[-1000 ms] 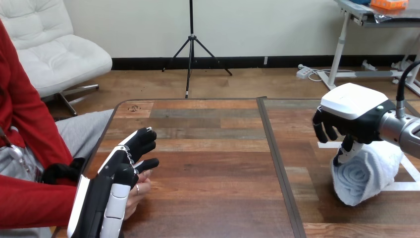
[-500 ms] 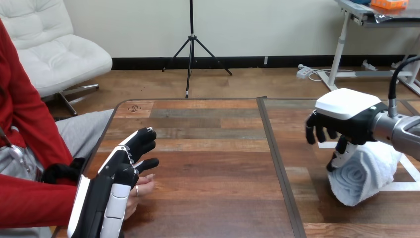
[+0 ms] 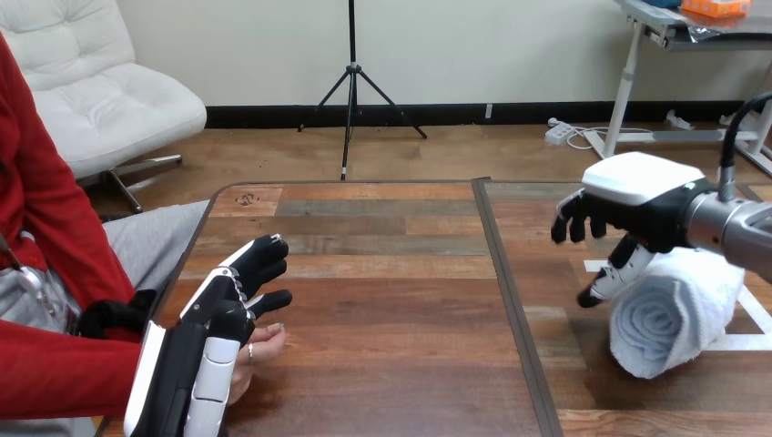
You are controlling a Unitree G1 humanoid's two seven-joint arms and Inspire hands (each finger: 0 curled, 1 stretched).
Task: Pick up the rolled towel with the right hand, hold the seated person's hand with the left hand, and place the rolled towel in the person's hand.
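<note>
Head view.

- The rolled towel (image 3: 669, 314) is lying on the right part of the worktop (image 3: 382, 273), over white tape marks (image 3: 739, 342). Its spiral end is facing toward the near left.
- The right hand (image 3: 642, 200) is hovering over the towel's upper left part with its white back shell up.
  - Its fingers (image 3: 569, 223) are hanging loosely bent, pointing left and clear of the cloth.
  - Its thumb (image 3: 608, 278) is reaching down beside the towel's spiral end; contact cannot be told.
  - It is gripping nothing.
- The left hand (image 3: 223, 314) is standing edge-on at the worktop's left edge, fingers nearly straight and spread, closing on nothing.
- The person's hand (image 3: 259, 350) is resting on the worktop just beside and partly behind the left hand; whether the two are touching cannot be told.
- The towel and the person's hand are lying well apart.
</note>
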